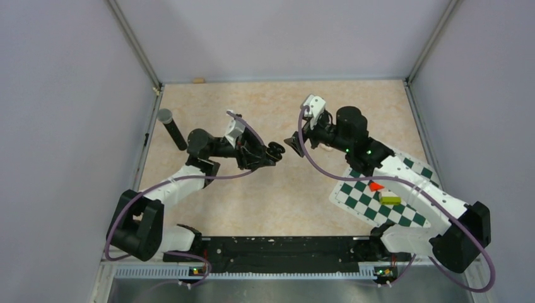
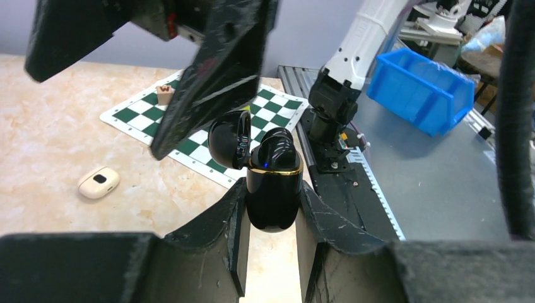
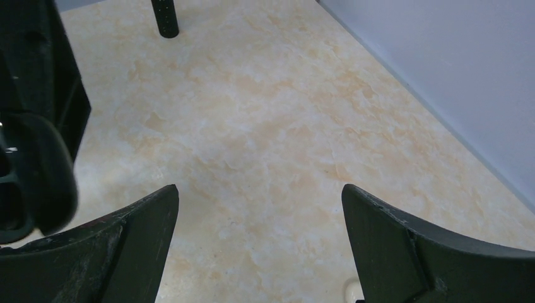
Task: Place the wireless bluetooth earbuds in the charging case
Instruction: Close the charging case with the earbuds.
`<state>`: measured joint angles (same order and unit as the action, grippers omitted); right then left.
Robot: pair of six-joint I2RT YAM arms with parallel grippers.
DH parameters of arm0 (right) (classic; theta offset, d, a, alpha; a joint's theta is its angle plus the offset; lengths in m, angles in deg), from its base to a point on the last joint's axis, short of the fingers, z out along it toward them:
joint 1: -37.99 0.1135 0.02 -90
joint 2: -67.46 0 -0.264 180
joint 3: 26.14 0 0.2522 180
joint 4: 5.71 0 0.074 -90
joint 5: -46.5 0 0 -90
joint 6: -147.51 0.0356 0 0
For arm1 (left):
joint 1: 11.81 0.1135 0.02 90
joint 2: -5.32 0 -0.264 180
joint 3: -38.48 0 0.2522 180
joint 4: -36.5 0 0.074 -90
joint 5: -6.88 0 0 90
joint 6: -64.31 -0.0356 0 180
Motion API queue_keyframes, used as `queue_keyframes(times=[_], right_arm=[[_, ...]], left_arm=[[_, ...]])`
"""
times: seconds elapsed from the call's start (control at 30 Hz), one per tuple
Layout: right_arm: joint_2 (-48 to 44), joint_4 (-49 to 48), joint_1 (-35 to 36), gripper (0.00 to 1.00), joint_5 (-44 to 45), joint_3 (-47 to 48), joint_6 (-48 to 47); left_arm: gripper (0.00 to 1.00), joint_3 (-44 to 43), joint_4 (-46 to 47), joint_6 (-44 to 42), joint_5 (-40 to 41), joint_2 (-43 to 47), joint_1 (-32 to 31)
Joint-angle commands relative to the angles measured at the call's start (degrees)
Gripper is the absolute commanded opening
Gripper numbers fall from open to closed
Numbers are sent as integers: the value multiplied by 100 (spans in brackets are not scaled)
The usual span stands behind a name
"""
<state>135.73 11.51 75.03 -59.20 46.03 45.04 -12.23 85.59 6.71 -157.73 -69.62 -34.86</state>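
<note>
My left gripper [image 2: 272, 189] is shut on the charging case [image 2: 272, 208], a glossy black pebble with a gold rim, held upright above the table. Its lid [image 2: 227, 140] stands open to the left. One of the wireless bluetooth earbuds [image 2: 277, 148], a rounded black shape, sits in the case's mouth. From above, the left gripper [image 1: 271, 153] and the case [image 1: 276, 150] face my right gripper [image 1: 293, 144] at mid-table. The right gripper [image 3: 260, 189] is open with only bare table between its fingers. Those fingers [image 2: 214, 76] hang just beyond the case, at about the same height.
A green-and-white chessboard [image 1: 363, 197] lies under the right arm, with a red piece [image 1: 376, 186] and a yellow-green block [image 1: 390, 199] on it. A cream pebble-shaped case [image 2: 99, 182] lies on the table. A black cylinder [image 1: 171, 129] stands at the back left. A blue bin [image 2: 424, 88] sits off the table.
</note>
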Motion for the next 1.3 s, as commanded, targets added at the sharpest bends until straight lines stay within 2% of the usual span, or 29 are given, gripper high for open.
queue_keyframes(times=[0.0,0.2,0.4,0.63,0.7,0.77,0.83,0.93,1.17,1.23,1.27], right_arm=[[-275,-294,-12,99,-189,-44,-118],[-281,-525,-11,99,222,-99,-150],[-243,-712,-15,99,704,-161,-124],[-256,-662,-12,99,380,-177,-120],[-265,-274,-31,99,-274,-43,-82],[-277,533,-79,98,-1849,257,-176],[-398,850,-83,97,-3153,410,-219],[-719,703,-159,97,-3573,436,38],[-901,461,-406,97,-3015,236,-42],[-919,-57,-408,98,-2057,50,88],[-922,-260,-408,99,-1160,-34,166]], left_arm=[[0,-432,-1269,-804,471,-86,-24],[0,-646,-2138,-1267,843,-148,-24],[0,-630,-2021,-1176,587,-153,-40],[0,-612,-2033,-1237,599,-160,-51],[0,-612,-2077,-1285,605,-161,-59],[0,-623,-2099,-1314,614,-159,-59],[0,-621,-2123,-1336,619,-168,-59],[0,-631,-2146,-1366,639,-185,-59],[0,-674,-2202,-1377,667,-266,-85],[0,-674,-2301,-1436,724,-282,-94],[0,-678,-2406,-1502,820,-292,-95]])
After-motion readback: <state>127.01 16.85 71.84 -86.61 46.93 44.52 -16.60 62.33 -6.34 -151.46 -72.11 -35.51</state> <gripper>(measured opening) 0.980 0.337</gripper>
